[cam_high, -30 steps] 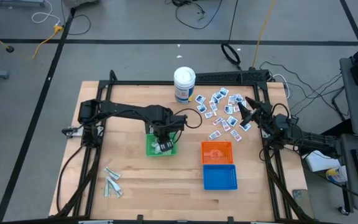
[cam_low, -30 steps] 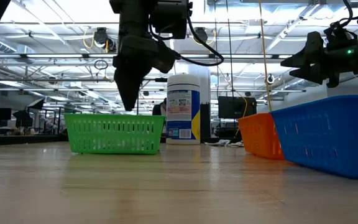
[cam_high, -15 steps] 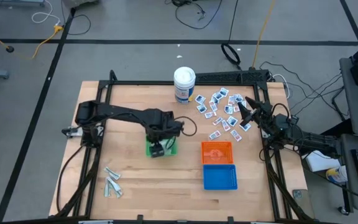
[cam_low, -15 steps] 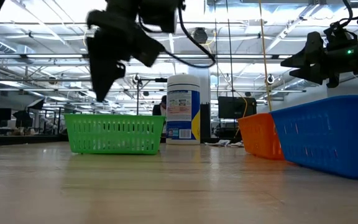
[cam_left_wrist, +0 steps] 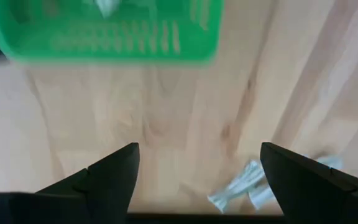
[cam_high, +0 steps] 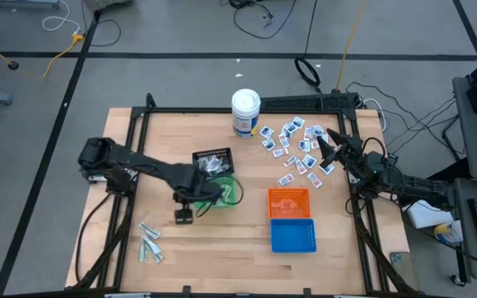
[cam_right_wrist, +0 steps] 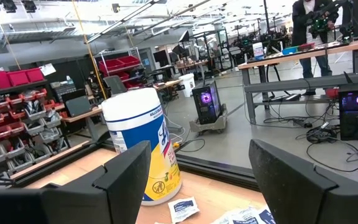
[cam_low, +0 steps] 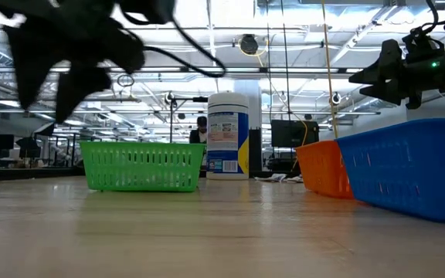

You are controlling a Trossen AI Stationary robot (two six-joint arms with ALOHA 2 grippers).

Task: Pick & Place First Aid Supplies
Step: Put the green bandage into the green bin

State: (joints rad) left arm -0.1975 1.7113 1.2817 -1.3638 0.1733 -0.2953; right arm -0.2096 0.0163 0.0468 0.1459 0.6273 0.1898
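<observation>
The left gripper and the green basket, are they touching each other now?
Apart. In the left wrist view, bare wood separates the open left gripper from the green basket. The high view also shows the gripper beside the basket.

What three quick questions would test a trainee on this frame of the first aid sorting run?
1. True or false: the left gripper hangs open over bare wood, beside the green basket.
2. Which basket touches the orange basket? A black, B blue, C green.
3. Fill in: the white square packets lie between the white canister and the ___ gripper.

Key: 1 true; 2 B, the blue basket; 3 right.
</observation>
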